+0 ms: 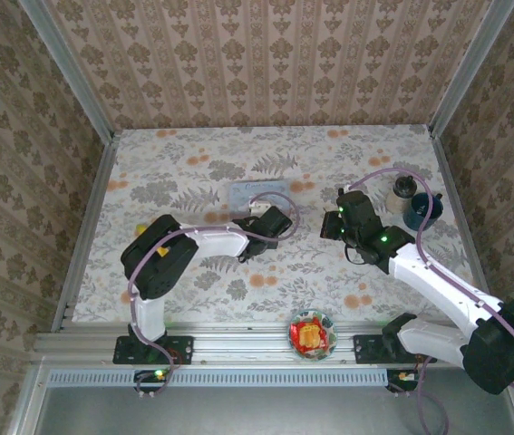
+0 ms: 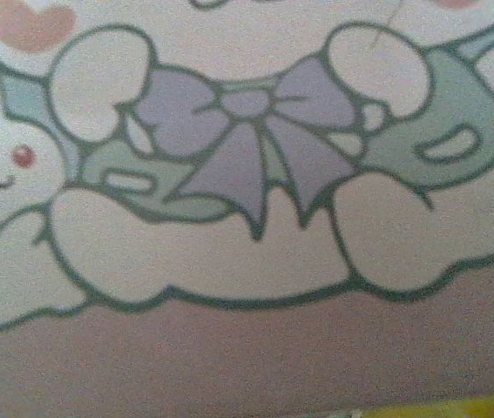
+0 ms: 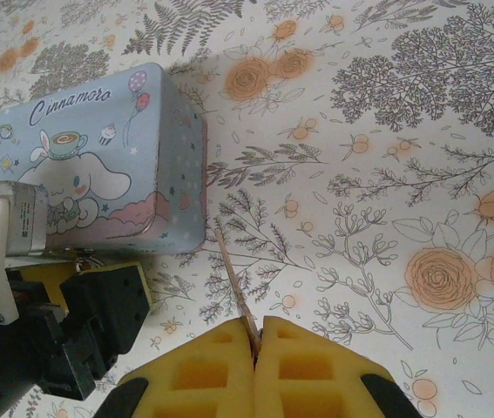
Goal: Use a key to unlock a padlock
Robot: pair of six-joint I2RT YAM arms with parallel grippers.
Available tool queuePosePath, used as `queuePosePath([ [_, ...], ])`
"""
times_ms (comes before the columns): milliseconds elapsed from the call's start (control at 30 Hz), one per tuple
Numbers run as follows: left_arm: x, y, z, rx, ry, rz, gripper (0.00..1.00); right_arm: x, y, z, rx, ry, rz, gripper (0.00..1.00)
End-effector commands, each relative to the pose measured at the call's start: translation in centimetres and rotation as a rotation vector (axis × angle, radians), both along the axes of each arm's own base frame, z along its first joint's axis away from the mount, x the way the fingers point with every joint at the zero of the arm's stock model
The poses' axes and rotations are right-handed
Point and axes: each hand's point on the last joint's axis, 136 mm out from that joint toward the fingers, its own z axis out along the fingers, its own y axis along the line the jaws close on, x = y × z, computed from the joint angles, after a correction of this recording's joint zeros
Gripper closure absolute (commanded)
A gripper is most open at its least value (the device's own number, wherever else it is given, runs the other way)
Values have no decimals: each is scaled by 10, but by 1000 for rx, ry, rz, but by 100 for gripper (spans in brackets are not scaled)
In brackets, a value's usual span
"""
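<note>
Between right gripper (image 3: 258,335) fingers (image 3: 309,366), one key (image 3: 233,274)

White arms (image 1: 211,237); lilac cables (image 1: 392,169); yellow fingers (image 3: 307,366)

Two jars (image 1: 402,191) (image 1: 417,212), one tin (image 3: 98,157), one bowl (image 1: 333,337), one key (image 3: 234,279).

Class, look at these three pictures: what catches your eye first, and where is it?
The light blue rectangular tin, printed with a cartoon bunny, stands out in the middle of the floral table. Just right of it, the right arm's yellow tool pinches a thin pale key pointing toward the tin.
</note>
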Motion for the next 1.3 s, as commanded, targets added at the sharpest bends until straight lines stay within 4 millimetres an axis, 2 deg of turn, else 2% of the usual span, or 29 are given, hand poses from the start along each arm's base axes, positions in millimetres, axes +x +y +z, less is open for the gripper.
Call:
queuePosePath([
  [0,7,0,3,49,-31,-8,43,-2,2,1,2,-20,16,100],
  [300,11,-14,0,-1,-33,-17,45,-3,1,-3,0,-14,18,100],
  [567,16,-7,-2,-1,-43,8,51,-4,1,-7,3,-6,14,100],
  [800,22,-7,1,-3,-66,-1,71,-5,1,-12,8,2,11,100],
  [900,21,-8,2,-15,-69,-8,76,-7,0,-13,6,5,10,100],
  [1100,7,-8,3,-47,-41,-23,82,-10,-2,-14,4,16,8,100],
  [1267,-23,-3,4,-75,19,-16,83,-14,-1,-11,17,19,13,100],
])
